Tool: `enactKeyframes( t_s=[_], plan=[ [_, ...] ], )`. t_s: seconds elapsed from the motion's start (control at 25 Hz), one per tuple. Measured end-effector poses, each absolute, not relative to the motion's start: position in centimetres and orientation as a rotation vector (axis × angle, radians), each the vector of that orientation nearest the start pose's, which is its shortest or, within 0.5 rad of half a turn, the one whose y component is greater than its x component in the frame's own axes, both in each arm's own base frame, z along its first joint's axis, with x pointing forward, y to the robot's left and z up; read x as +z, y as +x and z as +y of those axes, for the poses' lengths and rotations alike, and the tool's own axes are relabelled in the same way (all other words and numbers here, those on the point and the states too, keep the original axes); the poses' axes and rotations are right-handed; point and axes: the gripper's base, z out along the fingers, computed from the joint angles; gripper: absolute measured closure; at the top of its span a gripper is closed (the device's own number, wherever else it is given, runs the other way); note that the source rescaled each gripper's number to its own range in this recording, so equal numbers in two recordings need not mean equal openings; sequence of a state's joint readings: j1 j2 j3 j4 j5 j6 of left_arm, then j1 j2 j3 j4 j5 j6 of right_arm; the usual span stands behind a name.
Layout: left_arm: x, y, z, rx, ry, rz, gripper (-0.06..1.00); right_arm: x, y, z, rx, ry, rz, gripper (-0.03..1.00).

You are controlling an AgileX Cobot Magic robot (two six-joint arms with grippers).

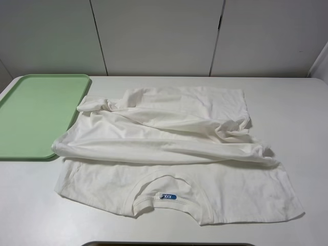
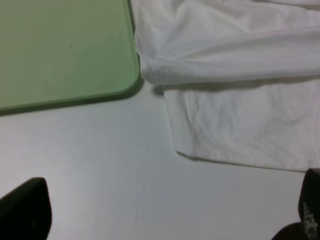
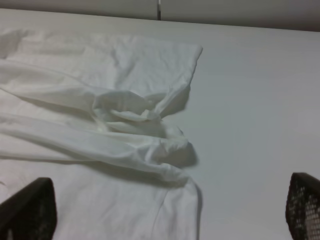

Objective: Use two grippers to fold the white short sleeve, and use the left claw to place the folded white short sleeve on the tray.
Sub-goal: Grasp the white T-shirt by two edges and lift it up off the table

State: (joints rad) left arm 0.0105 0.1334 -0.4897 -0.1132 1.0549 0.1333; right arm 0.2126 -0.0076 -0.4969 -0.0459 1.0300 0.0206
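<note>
Left claw (image 2: 167, 215) and right claw (image 3: 165, 210) spread wide, empty; white short sleeve (image 1: 169, 148) seemingly touching tray (image 1: 36, 118).

Rumpled, half-folded white short sleeve (image 1: 174, 148) just beside pale green tray (image 1: 36, 115)

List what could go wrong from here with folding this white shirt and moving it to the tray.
1. The white short sleeve lies bunched in a wrinkled roll across its middle; the open left gripper and right gripper may pinch only one layer, giving a lopsided fold.
2. The roll's end reaches the tray corner; pulling the fabric might shove the tray.
</note>
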Motion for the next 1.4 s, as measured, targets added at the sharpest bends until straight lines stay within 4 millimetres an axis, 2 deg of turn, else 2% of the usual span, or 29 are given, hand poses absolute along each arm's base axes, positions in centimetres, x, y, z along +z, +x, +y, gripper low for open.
enactKeyframes(
  t_s=[1.4],
  plan=[
    [27.43, 1.63, -0.82, -0.063, 0.183, 2.171, -0.06, 27.89, -0.36, -0.44, 0.094, -0.191, 2.001, -0.03]
  ],
)
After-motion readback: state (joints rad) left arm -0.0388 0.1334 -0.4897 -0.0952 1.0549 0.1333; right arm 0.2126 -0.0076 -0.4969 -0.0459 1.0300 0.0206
